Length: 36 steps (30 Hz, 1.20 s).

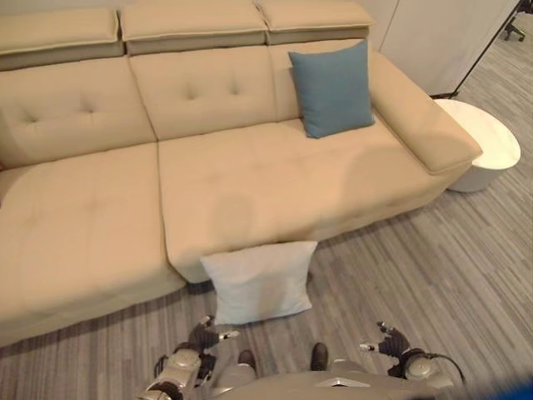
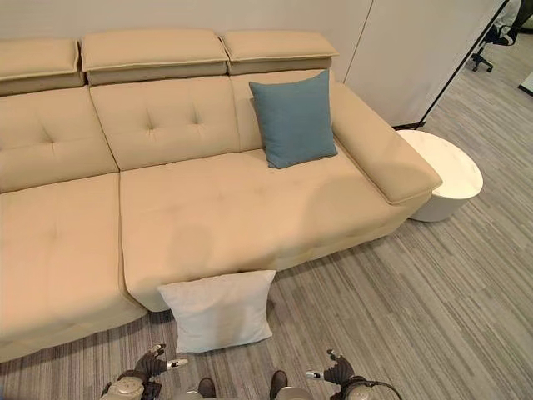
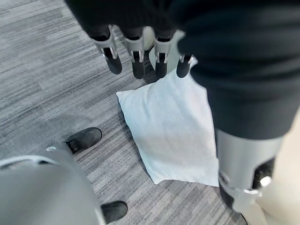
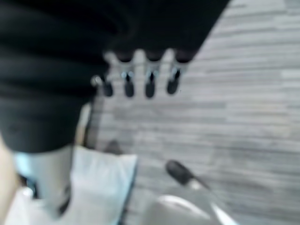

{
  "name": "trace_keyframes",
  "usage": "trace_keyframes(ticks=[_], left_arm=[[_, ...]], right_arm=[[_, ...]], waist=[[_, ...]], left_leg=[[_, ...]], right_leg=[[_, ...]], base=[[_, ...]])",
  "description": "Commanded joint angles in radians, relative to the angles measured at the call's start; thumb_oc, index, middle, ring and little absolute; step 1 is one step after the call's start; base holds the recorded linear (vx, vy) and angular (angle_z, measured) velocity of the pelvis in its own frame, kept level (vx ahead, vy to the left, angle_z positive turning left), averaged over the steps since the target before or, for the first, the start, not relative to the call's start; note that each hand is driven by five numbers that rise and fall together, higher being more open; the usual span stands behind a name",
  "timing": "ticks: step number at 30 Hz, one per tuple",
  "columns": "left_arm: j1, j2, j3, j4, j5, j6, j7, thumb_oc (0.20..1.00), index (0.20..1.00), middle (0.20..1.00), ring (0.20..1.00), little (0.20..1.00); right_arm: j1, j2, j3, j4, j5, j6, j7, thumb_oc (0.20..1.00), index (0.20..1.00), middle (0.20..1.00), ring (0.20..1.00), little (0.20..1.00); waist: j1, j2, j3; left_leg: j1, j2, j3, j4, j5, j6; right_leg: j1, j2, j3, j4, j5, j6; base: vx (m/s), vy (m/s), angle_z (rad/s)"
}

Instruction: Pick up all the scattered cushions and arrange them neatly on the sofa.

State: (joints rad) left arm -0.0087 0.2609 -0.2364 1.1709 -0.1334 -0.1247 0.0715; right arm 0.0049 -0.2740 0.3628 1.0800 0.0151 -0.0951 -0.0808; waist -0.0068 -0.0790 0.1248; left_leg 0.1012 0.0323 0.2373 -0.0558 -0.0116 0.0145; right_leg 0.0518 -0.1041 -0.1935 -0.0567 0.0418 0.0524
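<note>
A white cushion [image 1: 260, 282] lies on the floor, leaning against the front of the beige sofa [image 1: 100, 225]. A blue cushion [image 1: 332, 90] stands upright against the sofa's backrest near its right armrest. My left hand [image 1: 202, 338] hovers low just in front of the white cushion's near left corner, fingers [image 3: 138, 58] straight and empty. My right hand [image 1: 391, 340] hangs over bare floor to the right of the cushion, fingers [image 4: 149, 84] relaxed and holding nothing. The white cushion [image 3: 173, 126] also shows past the left hand.
A round white side table [image 1: 481, 143] stands by the sofa's right armrest. A white partition wall [image 2: 408, 42] rises behind it, with an office chair [image 2: 491, 37] far right. Grey striped floor [image 1: 416, 275] stretches to the right.
</note>
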Motion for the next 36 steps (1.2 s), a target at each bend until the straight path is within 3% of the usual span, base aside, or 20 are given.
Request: trace_keyframes(ticks=[1, 5, 6, 11, 25, 31, 34, 36], left_arm=[[-0.014, -0.015, -0.003, 0.032, 0.016, -0.023, -0.004, 1.0, 1.0, 1.0, 1.0, 1.0], [-0.006, -0.019, -0.002, 0.037, 0.021, -0.023, -0.006, 1.0, 1.0, 1.0, 1.0, 1.0], [-0.121, -0.077, -0.102, 0.004, -0.01, -0.016, 0.022, 1.0, 1.0, 1.0, 1.0, 1.0], [-0.107, -0.073, -0.082, 0.034, 0.005, -0.01, 0.009, 1.0, 1.0, 1.0, 1.0, 1.0], [-0.098, -0.039, -0.041, 0.045, 0.025, -0.011, 0.024, 1.0, 1.0, 1.0, 1.0, 1.0], [-0.146, -0.019, -0.033, -0.02, -0.026, -0.031, 0.069, 1.0, 1.0, 1.0, 1.0, 1.0], [-0.203, -0.007, -0.054, -0.098, -0.071, -0.055, 0.106, 1.0, 1.0, 1.0, 1.0, 1.0], [-0.204, -0.007, -0.053, -0.098, -0.072, -0.055, 0.106, 1.0, 1.0, 1.0, 1.0, 1.0]], right_arm=[[-0.037, -0.029, 0.015, 0.025, -0.017, -0.014, -0.002, 1.0, 1.0, 1.0, 1.0, 1.0], [-0.026, -0.032, 0.01, 0.032, -0.02, -0.014, -0.003, 1.0, 1.0, 1.0, 1.0, 1.0], [-0.055, -0.051, -0.054, 0.135, 0.084, 0.011, -0.032, 1.0, 1.0, 1.0, 1.0, 1.0], [-0.04, -0.042, -0.047, 0.157, 0.07, 0.012, -0.027, 1.0, 1.0, 1.0, 1.0, 1.0], [-0.056, -0.066, -0.017, 0.122, 0.002, -0.005, -0.046, 1.0, 1.0, 1.0, 1.0, 1.0], [-0.117, -0.098, 0.0, 0.054, -0.001, -0.021, -0.079, 1.0, 1.0, 1.0, 1.0, 1.0], [-0.181, -0.121, 0.015, 0.006, 0.006, -0.032, -0.115, 1.0, 1.0, 1.0, 1.0, 1.0], [-0.182, -0.122, 0.015, 0.006, 0.006, -0.031, -0.115, 1.0, 1.0, 1.0, 1.0, 1.0]], waist=[[0.003, -0.002, -0.003], [0.001, 0.002, -0.012], [-0.015, 0.02, -0.005], [-0.024, 0.026, -0.039], [-0.006, 0.016, -0.024], [0.009, 0.015, 0.053], [0.012, 0.023, 0.132], [0.011, 0.024, 0.13]], left_leg=[[-0.056, 0.022, -0.05, 0.016, -0.014, -0.051], [-0.027, 0.02, -0.05, -0.003, -0.013, -0.055], [-0.119, -0.004, -0.137, 0.143, -0.074, -0.045], [-0.063, -0.001, -0.124, 0.068, -0.045, -0.045], [-0.03, 0.011, -0.138, 0.027, -0.035, -0.057], [-0.128, 0.017, -0.163, 0.065, -0.024, -0.064], [-0.232, 0.024, -0.182, 0.115, -0.014, -0.065], [-0.238, 0.024, -0.183, 0.118, -0.014, -0.065]], right_leg=[[0.056, -0.029, -0.013, 0.05, -0.114, 0.081], [0.083, -0.025, -0.024, 0.021, -0.109, 0.084], [0.033, -0.003, 0.071, 0.039, -0.109, 0.058], [0.064, 0.007, 0.05, 0.001, -0.101, 0.06], [0.085, 0.019, 0.02, -0.02, -0.107, 0.059], [0.003, 0.017, -0.001, 0.018, -0.113, 0.048], [-0.109, 0.011, -0.011, 0.087, -0.113, 0.037], [-0.114, 0.011, -0.012, 0.089, -0.113, 0.037]], base=[[0.06, -0.008, 0.01], [0.04, -0.019, -0.04], [0.0, 0.0, 0.0], [0.08, -0.013, 0.01], [0.03, -0.006, 0.02], [-0.13, -0.035, 0.13], [-0.21, -0.024, 0.18], [-0.15, 0.001, 0.1]])
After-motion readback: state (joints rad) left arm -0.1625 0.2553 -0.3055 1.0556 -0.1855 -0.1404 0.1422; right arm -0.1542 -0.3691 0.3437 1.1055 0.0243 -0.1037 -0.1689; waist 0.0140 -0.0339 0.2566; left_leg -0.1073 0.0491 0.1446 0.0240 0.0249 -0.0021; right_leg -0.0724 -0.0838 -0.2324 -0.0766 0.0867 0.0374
